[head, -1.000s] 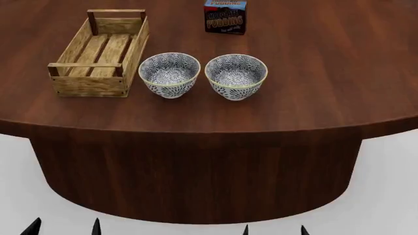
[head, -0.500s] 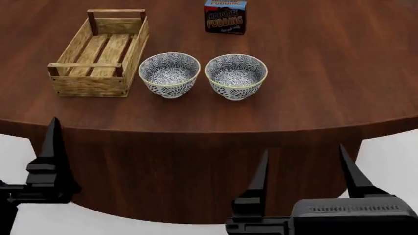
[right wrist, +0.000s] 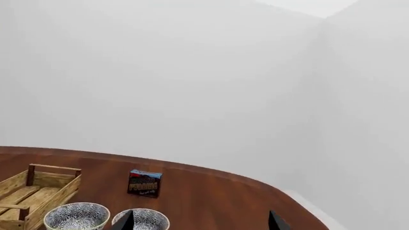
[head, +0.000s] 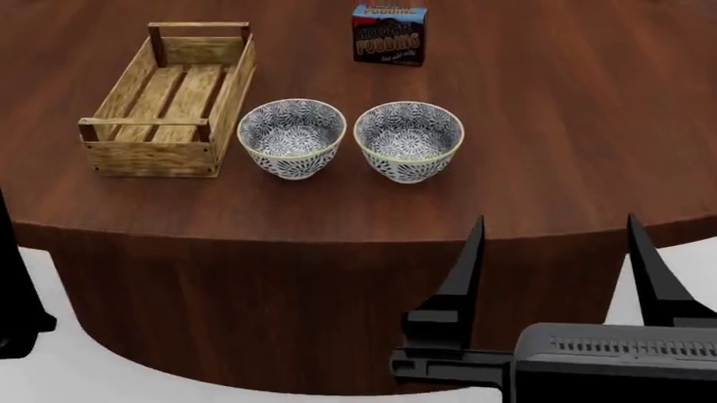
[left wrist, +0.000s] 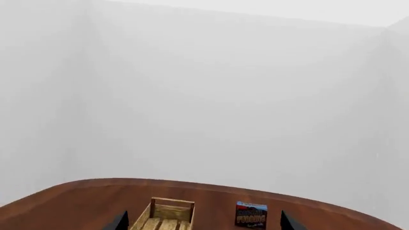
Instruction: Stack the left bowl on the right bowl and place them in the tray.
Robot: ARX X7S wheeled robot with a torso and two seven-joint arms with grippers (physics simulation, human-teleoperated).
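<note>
Still untouched on the bench: left bowl just right of tray, right bowl beside it. Likely rigid, glazed, slippery, chippable; best pinched across rim. Right tool spread wide, empty. Left tool open, empty.

Left gripper mostly off-frame in head view; pudding box top cropped

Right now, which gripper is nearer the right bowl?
Right. The right gripper is open at the table's near edge, just short of the right bowl and a little to its right. The left gripper sits far off at the left edge, below the tray.
</note>
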